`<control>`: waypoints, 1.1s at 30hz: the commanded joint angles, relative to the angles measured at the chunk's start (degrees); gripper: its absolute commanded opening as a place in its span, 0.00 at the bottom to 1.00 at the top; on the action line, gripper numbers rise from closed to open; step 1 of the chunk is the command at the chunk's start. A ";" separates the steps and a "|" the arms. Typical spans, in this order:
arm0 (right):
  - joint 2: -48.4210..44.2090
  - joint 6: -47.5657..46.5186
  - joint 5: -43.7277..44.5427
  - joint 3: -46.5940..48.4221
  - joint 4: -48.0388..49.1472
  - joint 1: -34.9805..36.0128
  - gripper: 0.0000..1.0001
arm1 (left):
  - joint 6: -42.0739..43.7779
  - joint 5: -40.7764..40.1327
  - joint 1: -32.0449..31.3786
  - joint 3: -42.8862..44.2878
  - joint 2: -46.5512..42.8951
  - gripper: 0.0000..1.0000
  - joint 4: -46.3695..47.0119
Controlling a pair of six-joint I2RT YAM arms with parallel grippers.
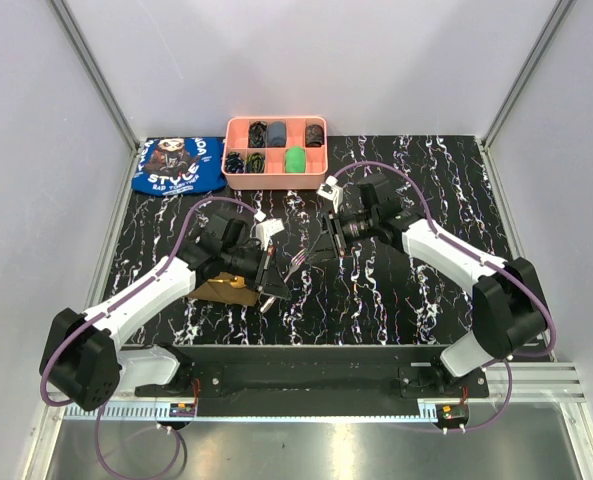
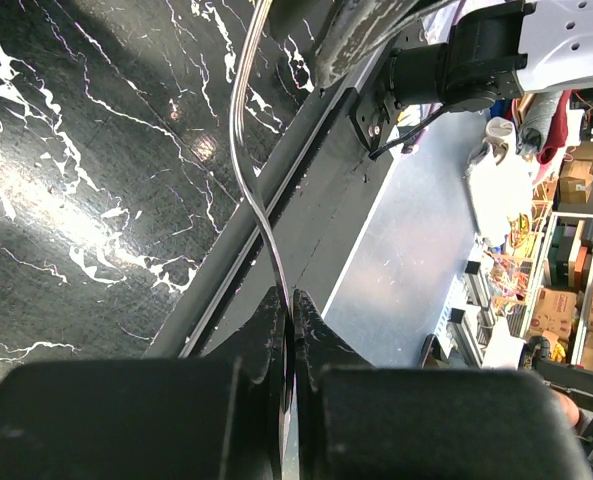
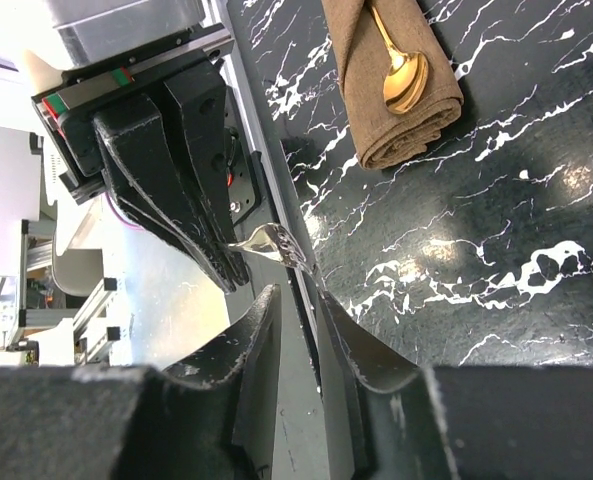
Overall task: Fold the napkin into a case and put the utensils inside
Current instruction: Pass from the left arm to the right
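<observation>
The left gripper (image 3: 233, 268) pinched the fork (image 3: 271, 240), its free end pointing to two o'clock. The right gripper (image 3: 296, 302), fingers spread, sat right at that end.

White shells on left arm (image 1: 141, 300) and right arm (image 1: 446, 255), black joints, black bases. Thin purple cables (image 1: 376, 163) alongside. Matte black tapered fingers (image 3: 191, 190), scuffed; red-green strip above.

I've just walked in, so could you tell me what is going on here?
The left claw holds one end of the fork. The other end sits at the right claw, though I cannot tell whether that one grips it. The spoon already lies in the folded napkin.
</observation>
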 commanded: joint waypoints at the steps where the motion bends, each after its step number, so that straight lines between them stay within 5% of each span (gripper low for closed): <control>1: 1.27 -1.84 -0.49 3.11 2.27 1.09 0.31 | 0.54 3.96 -0.90 0.22 -2.14 0.00 2.82; 6: 0.22 -2.46 2.59 2.41 1.39 1.00 0.47 | 0.19 3.87 -0.90 -0.14 -2.50 0.00 2.82; 12: 0.21 -4.29 3.91 3.19 -1.50 1.00 0.48 | 0.45 4.31 -0.90 -0.84 -2.94 0.00 2.91; 22: 1.18 -4.74 -0.83 4.42 -1.60 1.00 0.24 | 0.36 4.93 -0.90 -1.54 -3.29 0.00 3.08; 26: 2.23 -5.35 -3.20 4.34 -1.77 1.09 0.02 | 0.36 5.11 -0.90 -1.54 -3.38 0.00 3.08; 28: 2.24 -5.44 -4.26 3.81 -1.69 1.44 0.00 | 0.36 4.49 -0.64 -0.93 -3.55 0.00 2.91; 32: -0.83 6.36 6.69 -0.13 4.62 1.53 0.00 | -0.25 -8.38 8.21 0.04 -4.43 0.43 -4.56; 33: -3.10 9.90 9.42 -1.54 6.99 1.53 0.00 | -1.12 -9.39 15.37 -0.57 -6.52 0.53 -4.74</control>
